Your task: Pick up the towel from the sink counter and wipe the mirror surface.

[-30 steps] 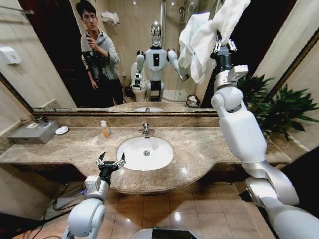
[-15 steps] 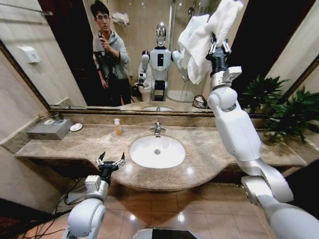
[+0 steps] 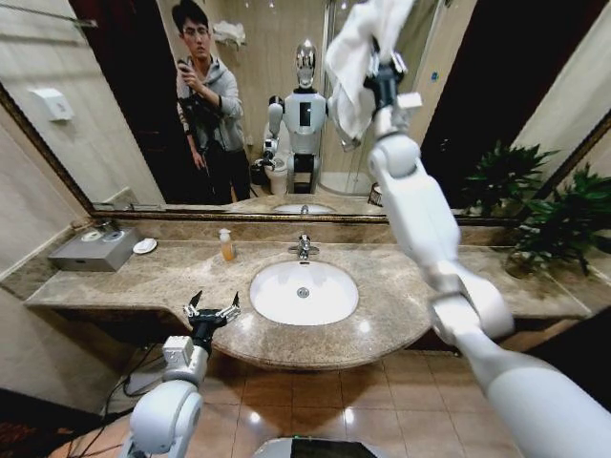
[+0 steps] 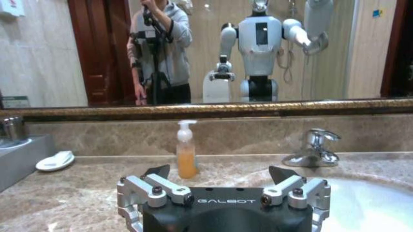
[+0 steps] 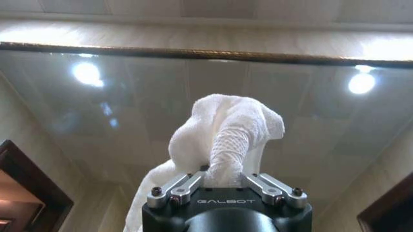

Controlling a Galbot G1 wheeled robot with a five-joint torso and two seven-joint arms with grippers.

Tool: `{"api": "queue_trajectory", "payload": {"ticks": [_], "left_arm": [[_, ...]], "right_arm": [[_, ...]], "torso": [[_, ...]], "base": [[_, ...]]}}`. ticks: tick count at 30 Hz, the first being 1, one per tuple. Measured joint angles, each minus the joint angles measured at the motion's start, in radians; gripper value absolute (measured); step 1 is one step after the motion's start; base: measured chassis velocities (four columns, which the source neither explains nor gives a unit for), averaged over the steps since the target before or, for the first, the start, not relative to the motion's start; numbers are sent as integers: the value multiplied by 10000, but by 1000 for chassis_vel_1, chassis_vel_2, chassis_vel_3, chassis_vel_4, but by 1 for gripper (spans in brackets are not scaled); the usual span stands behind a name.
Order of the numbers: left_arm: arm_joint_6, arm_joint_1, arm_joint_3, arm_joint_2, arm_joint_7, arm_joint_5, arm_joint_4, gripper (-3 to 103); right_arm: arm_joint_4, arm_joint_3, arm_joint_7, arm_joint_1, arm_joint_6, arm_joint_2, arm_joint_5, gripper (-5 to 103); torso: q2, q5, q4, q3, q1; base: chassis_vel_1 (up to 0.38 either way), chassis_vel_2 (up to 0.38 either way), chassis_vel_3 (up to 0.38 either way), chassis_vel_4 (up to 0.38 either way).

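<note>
Readable markings:

1. "GALBOT", pale capital letters on the black body of the left gripper, just below its spread fingers; the gripper is held low before the front edge of the sink counter.

2. "GALBOT", the same pale capitals on the black body of the right gripper, just below the fingers that clamp the white towel, raised up at the mirror.

No other text, number or sign can be read.

counter front bare | soap bottle, faucet line backsplash
</note>
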Motion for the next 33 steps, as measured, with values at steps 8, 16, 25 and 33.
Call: {"api": "queue_trajectory", "payload": {"ticks": [8,16,25,33], "left_arm": [[0,1,-1,0,0,0,0,100],[0,1,0,0,0,0,0,100],[0,0,-1,0,0,0,0,100],[0,0,0,0,-1,0,0,100]], "right_arm": [[-1402,-5,-125,488,114,1072,-1213,9],[-2728,-555,-938,614,854,1099,-1953,9],[-2877,-508,-753,630,806,1072,-2194,9],[-1729,737,349,367,212,1055,-2747,9]], "torso": [[0,0,0,0,-1],[-1,8,-9,2,3],[-1,8,-3,2,3],[0,10,-8,1,2]], "base": [[0,0,0,0],[0,0,0,0],[0,0,0,0],[0,0,0,0]]}}
